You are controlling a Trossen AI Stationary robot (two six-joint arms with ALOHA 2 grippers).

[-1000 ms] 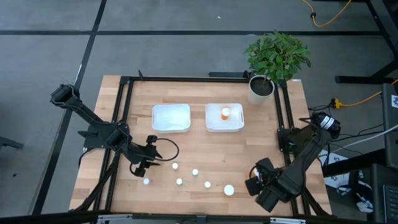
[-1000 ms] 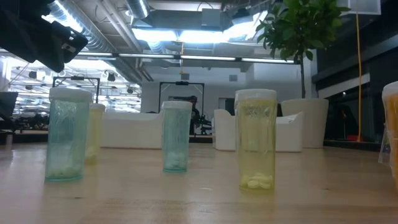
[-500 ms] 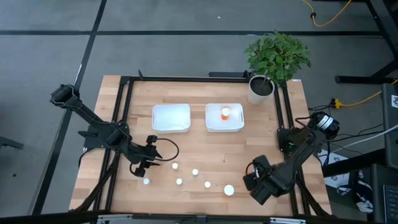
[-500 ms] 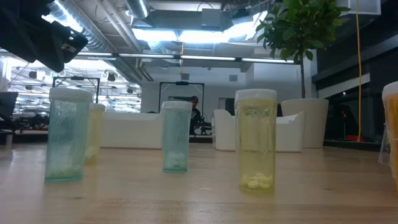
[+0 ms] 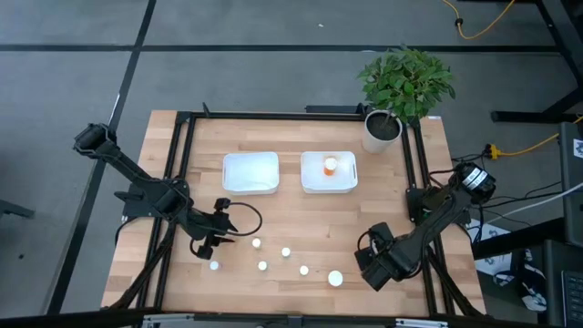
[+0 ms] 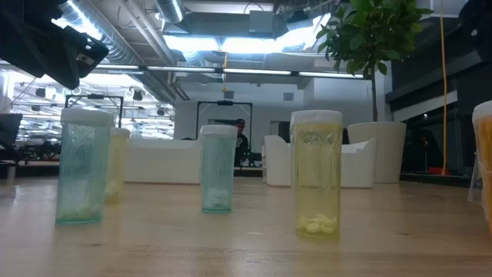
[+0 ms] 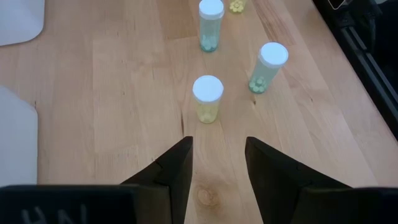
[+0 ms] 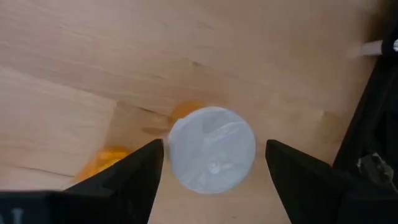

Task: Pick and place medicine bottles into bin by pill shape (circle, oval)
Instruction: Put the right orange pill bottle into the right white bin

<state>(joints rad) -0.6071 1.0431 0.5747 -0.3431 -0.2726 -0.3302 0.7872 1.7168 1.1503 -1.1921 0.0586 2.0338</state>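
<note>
From here I see a pale, light-brown wood surface (image 5: 301, 219) with visible grain and a small darker knot, framed by black rails. Two white bins sit on it: the left bin (image 5: 250, 172) all white, the right bin (image 5: 329, 171) showing one orange bottle with a white cap (image 5: 330, 165). The small bottles all wear white caps; in the low view one is teal-tinted (image 6: 81, 168), one bluish (image 6: 217, 169), one yellow-green (image 6: 316, 173). The bottle under my right pincer (image 8: 211, 163) shows a white cap (image 8: 212, 149) and an orange body. Both arms are black. The plant (image 5: 405, 80) is green in a white pot (image 5: 383, 130).
</note>
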